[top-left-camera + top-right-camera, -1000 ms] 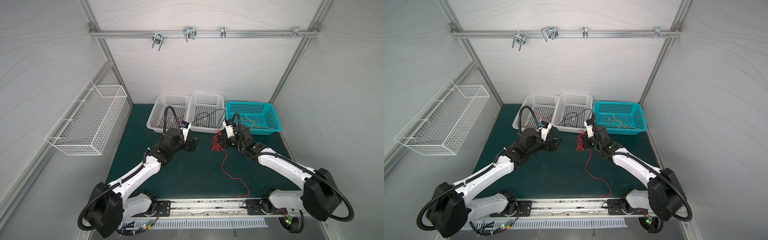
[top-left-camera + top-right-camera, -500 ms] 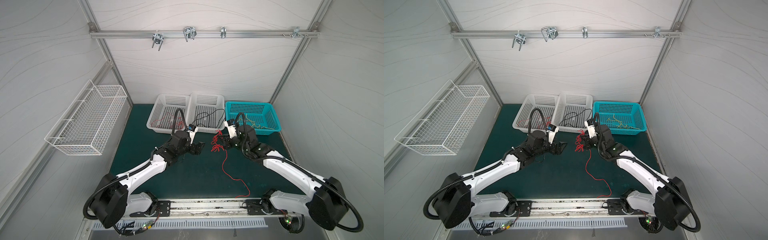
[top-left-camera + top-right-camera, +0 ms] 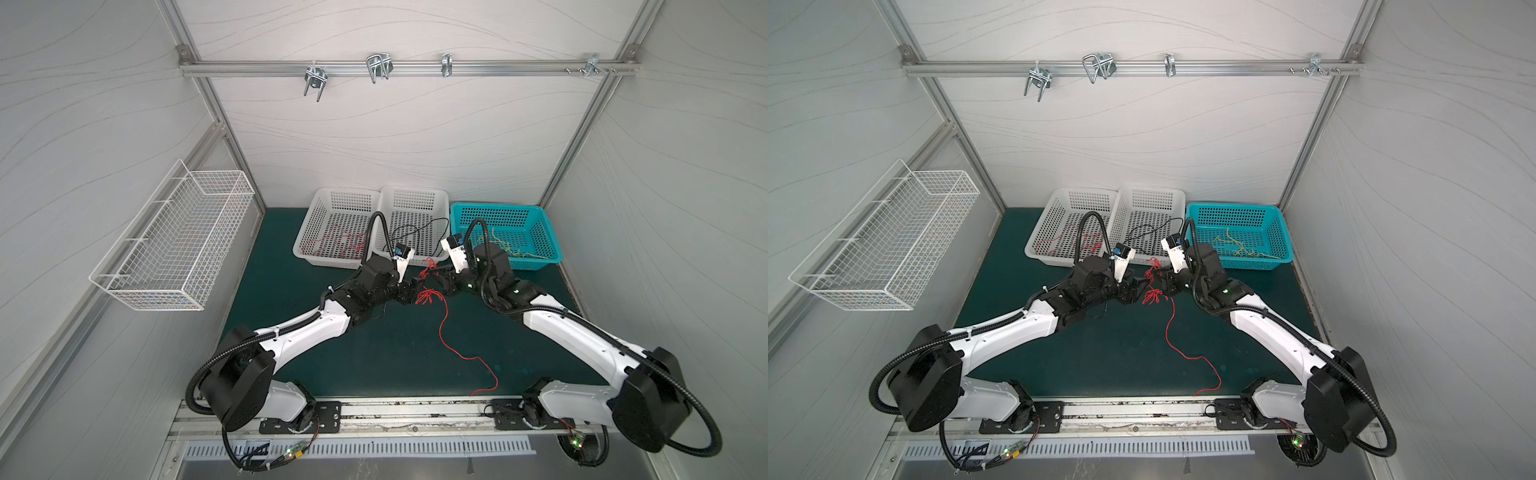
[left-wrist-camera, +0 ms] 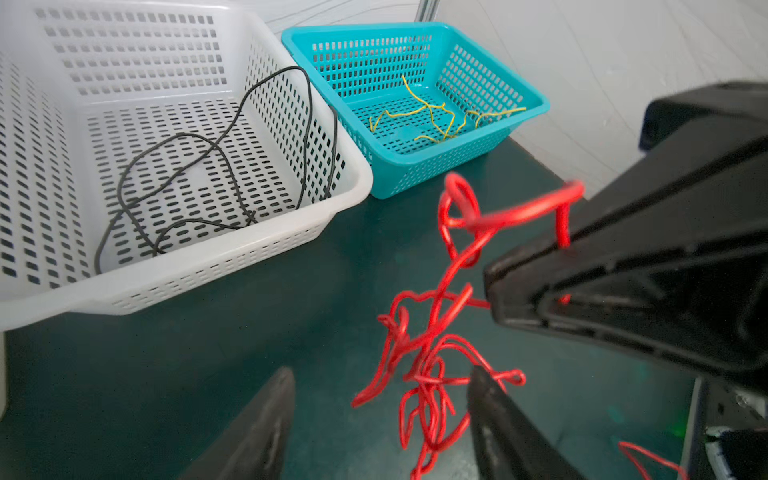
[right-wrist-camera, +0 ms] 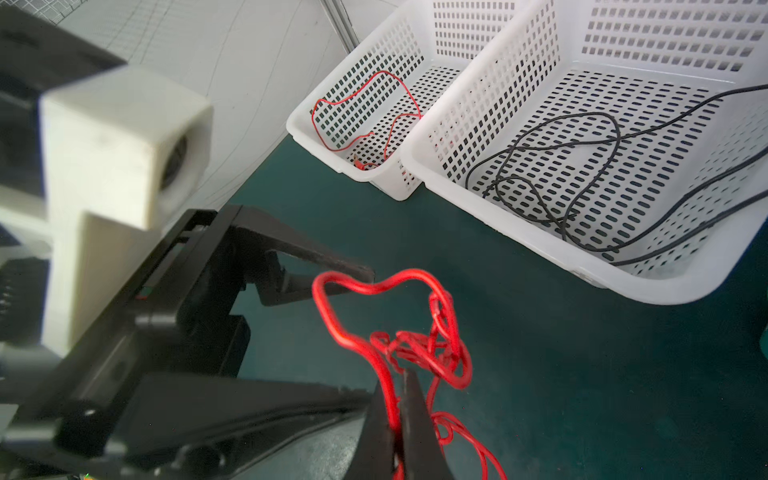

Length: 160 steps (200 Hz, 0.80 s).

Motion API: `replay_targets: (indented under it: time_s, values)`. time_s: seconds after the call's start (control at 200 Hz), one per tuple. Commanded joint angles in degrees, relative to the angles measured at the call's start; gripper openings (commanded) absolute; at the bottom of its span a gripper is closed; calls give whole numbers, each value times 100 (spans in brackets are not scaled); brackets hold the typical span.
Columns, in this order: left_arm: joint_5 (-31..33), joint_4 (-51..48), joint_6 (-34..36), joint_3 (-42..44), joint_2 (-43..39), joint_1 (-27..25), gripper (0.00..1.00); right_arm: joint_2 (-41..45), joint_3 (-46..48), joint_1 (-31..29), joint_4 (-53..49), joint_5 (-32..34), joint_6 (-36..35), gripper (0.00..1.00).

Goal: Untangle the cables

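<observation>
A tangled red cable (image 4: 428, 365) hangs just above the green mat between my two grippers; in both top views it shows mid-table (image 3: 428, 296) (image 3: 1152, 296). My right gripper (image 5: 400, 386) is shut on a strand of it, holding the knot up. My left gripper (image 4: 380, 415) is open, its fingers standing either side of the tangle's lower loops, one finger (image 4: 494, 399) close against them. The cable's loose tail (image 3: 453, 345) trails over the mat toward the front rail.
Three baskets stand at the back: a white one (image 3: 305, 224) with a red cable, a white one (image 3: 415, 192) with a black cable (image 4: 187, 166), and a teal one (image 3: 498, 206) with yellow cables (image 4: 436, 116). A wire basket (image 3: 174, 245) hangs on the left wall.
My left arm has moved right up to the tangle, and its jaws have narrowed around it. The right gripper has kept its hold, shifting only slightly.
</observation>
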<state>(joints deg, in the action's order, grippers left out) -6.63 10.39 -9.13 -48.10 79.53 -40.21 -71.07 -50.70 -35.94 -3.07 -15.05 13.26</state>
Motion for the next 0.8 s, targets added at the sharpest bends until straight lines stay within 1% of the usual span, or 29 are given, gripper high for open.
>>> replay_targets:
  time_s: [0.0,0.055,0.115,0.18,0.245,0.34,0.415,0.56,0.795]
  values:
    - [21,538,153,-347,127,-22,54,-162,-263,-29,51,-127,-254,0]
    - [74,556,212,-417,184,-16,43,-258,-366,-27,76,-104,-311,0]
    - [147,555,273,-503,257,-14,27,-390,-517,-26,122,-129,-374,0]
    - [234,536,345,-592,315,-6,17,-557,-718,-21,127,-201,-457,0]
    - [341,538,406,-664,352,-6,0,-755,-923,-10,106,-283,-524,0]
    - [549,500,460,-697,354,-8,0,-1000,-1118,-2,121,-338,-552,0]
    - [719,501,494,-637,312,-8,0,-1121,-1153,16,183,-244,-502,0]
    - [1238,465,551,-453,176,19,0,-1175,-1020,154,247,308,-249,0]
    - [1443,427,212,9,-259,436,0,-872,-529,705,118,895,297,0]
